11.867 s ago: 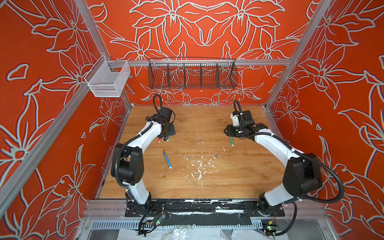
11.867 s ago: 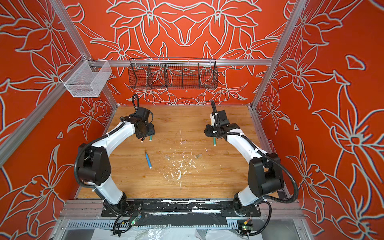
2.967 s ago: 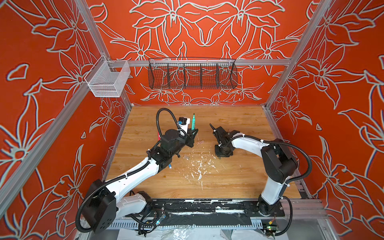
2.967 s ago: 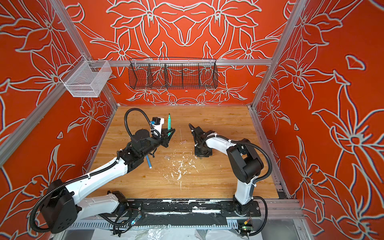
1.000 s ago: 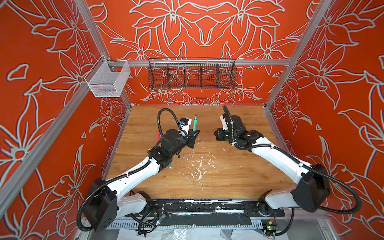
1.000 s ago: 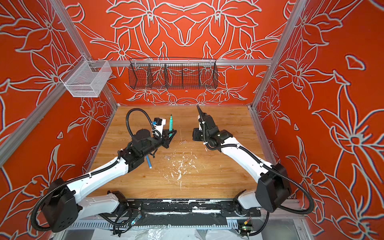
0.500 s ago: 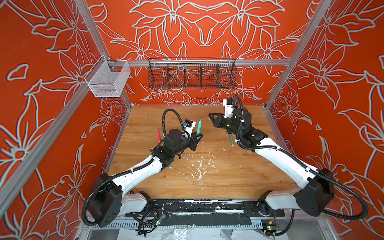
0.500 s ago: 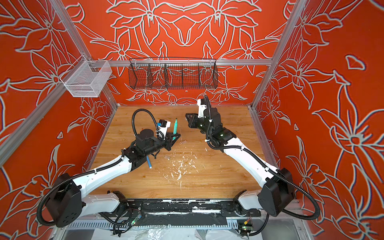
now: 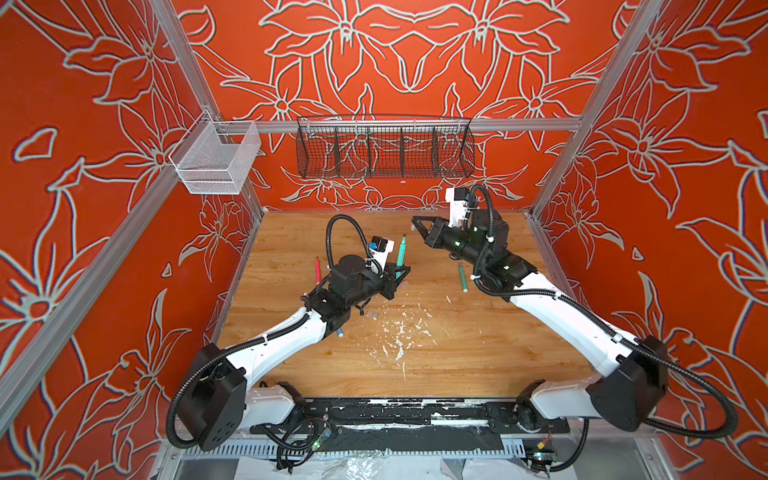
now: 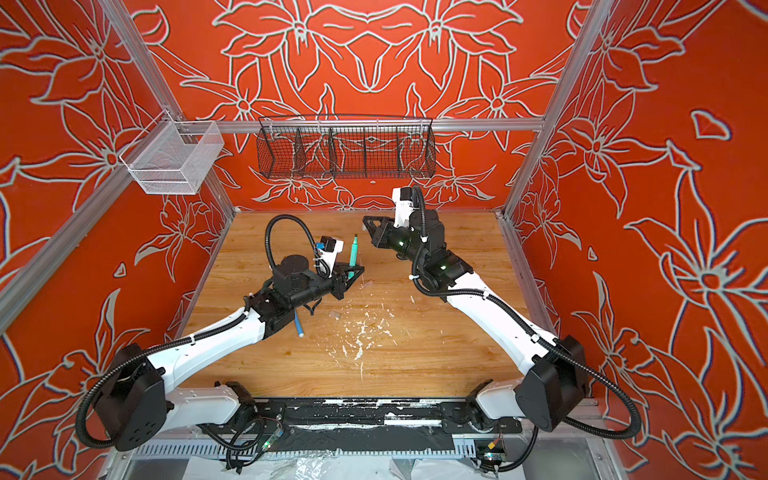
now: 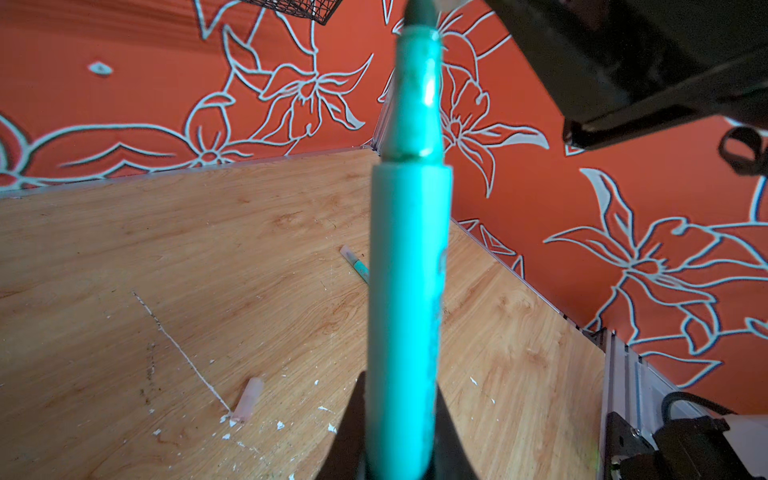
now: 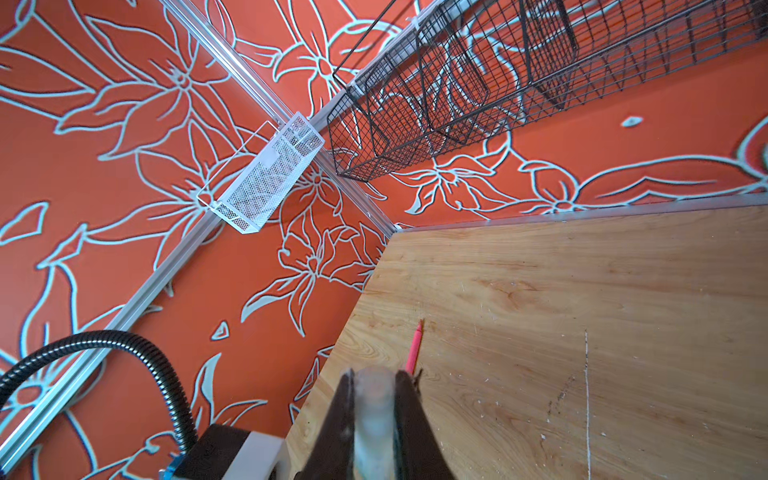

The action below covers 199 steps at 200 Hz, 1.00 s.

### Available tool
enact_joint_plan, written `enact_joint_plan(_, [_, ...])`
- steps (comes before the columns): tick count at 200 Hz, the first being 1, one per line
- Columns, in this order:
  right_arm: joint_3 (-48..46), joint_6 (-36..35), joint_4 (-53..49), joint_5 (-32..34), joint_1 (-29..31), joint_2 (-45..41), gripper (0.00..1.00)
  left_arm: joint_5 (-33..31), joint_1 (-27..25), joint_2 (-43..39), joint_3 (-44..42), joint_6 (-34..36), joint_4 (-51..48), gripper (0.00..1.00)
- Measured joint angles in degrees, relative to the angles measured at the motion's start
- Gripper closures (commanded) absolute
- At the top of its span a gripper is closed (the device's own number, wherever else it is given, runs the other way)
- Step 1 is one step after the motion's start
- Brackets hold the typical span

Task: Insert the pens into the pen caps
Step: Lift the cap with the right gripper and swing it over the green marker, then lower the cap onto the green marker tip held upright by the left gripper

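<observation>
Wooden table (image 9: 457,365) (flecked), orange floral walls (image 9: 411,45), upright pen (image 9: 401,252)

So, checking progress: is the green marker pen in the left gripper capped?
No, the green marker pen ends in a bare dark tip.

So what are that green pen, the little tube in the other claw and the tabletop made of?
The green pen looks like smooth plastic: a glare streak runs along its neck. The pen cap is probably translucent plastic, cloudy and greyish, faintly see-through. The table seems wood or wood-look laminate: grain lines show, matte, flecked with white.
</observation>
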Motion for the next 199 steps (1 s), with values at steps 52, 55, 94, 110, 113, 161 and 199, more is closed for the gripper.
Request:
enact_joint_plan(52, [1.5,0.2,-0.4,-0.8,1.2,1.2,0.92,0.5,0.0,0.2,0.0,-0.1,0.0,1.00])
enact_joint_plan(55, [1.7,0.2,-0.5,-0.8,1.2,1.3,0.92,0.5,0.0,0.2,0.0,-0.2,0.0,1.00])
enact_joint_plan(94, [3.0,0.2,-1.5,-0.8,1.8,2.4,0.92,0.4,0.0,0.2,0.0,-0.2,0.0,1.00])
enact_joint_plan(110, [3.1,0.0,-2.3,-0.7,2.1,2.7,0.92,0.3,0.0,0.2,0.0,-0.2,0.0,1.00])
enact_joint_plan(113, [3.1,-0.1,-2.4,-0.6,2.2,2.7,0.92,0.3,0.0,0.2,0.0,-0.2,0.0,1.00])
enact_joint_plan(161, [3.1,-1.7,-3.4,0.7,3.1,2.7,0.92,-0.7,0.0,0.2,0.0,-0.2,-0.1,1.00])
enact_joint_plan(199, [3.1,-3.4,-4.3,1.3,3.6,2.7,0.92,-0.8,0.0,0.2,0.0,-0.2,-0.6,1.00])
